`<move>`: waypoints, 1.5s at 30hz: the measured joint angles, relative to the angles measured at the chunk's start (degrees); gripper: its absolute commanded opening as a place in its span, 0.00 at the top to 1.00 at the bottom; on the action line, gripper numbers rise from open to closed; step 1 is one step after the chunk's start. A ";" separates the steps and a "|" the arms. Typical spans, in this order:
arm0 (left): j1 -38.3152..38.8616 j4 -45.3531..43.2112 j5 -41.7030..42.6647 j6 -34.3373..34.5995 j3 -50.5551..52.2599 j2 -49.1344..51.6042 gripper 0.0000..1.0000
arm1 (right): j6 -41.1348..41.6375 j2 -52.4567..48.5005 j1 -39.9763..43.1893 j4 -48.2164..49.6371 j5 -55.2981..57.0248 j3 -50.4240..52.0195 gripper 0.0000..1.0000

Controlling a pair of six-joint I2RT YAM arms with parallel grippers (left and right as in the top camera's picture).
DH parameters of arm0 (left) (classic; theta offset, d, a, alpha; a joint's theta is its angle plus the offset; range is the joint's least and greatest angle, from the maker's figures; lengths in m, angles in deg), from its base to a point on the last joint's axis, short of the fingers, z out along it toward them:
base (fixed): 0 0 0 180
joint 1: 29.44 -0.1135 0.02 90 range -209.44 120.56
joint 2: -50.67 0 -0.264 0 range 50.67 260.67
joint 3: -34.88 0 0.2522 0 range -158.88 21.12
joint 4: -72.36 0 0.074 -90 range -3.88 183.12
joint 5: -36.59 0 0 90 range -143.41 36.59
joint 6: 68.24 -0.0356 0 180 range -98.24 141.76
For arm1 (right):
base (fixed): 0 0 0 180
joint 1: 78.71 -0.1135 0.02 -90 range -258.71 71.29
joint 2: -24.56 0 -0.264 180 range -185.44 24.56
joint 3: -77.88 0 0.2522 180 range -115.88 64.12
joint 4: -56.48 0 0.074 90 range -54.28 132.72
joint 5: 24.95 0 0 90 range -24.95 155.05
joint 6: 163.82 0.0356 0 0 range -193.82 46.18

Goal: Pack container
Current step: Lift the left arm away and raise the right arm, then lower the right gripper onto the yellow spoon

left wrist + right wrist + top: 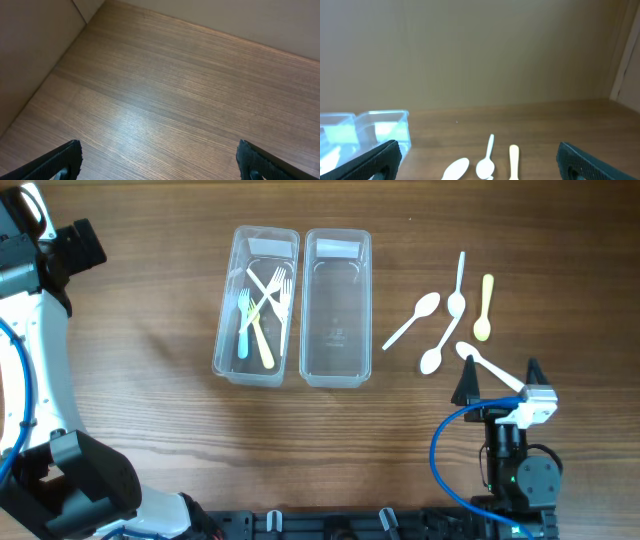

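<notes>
Two clear plastic containers stand side by side. The left container [257,305] holds several forks, white, yellow and blue. The right container [336,307] is empty. Several spoons lie to its right: white ones [412,320] [457,285] [440,345] [488,366] and a yellow one [484,308]. My right gripper [498,383] is open, high above the right side of the table. In the right wrist view the spoons [486,162] lie ahead between the open fingers [479,167]. My left gripper [159,162] is open over bare wood; in the overhead view it is at the far left edge.
The left arm's white links [40,350] run down the left edge of the table. The right arm's base and blue cable [470,450] sit at the front right. A wall rises behind the table's far edge [520,107].
</notes>
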 measured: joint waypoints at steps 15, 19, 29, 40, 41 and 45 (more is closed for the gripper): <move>0.00 0.13 -0.20 0.04 -0.09 -0.15 0.00 | -2.05 -84.76 0.17 -36.87 -0.39 -90.49 0.00; 0.00 0.17 -0.20 0.04 -0.09 -0.15 0.00 | -1.86 -90.07 1.29 -38.53 -1.60 -90.49 0.09; 0.00 0.15 -0.20 0.04 -0.09 -0.15 0.00 | -0.13 -101.48 11.61 -45.22 -4.00 -90.86 0.32; 0.00 0.17 -0.20 0.04 -0.09 -0.15 0.00 | -3.02 -113.55 11.61 -51.04 -5.01 -90.95 0.38; 0.00 0.15 -0.20 0.04 -0.09 -0.15 0.00 | -3.13 -113.96 11.61 -51.19 -5.01 -90.95 0.39; 0.00 0.15 -0.20 0.04 -0.09 -0.15 0.00 | -4.35 -117.00 11.61 -52.46 -5.27 -90.95 0.40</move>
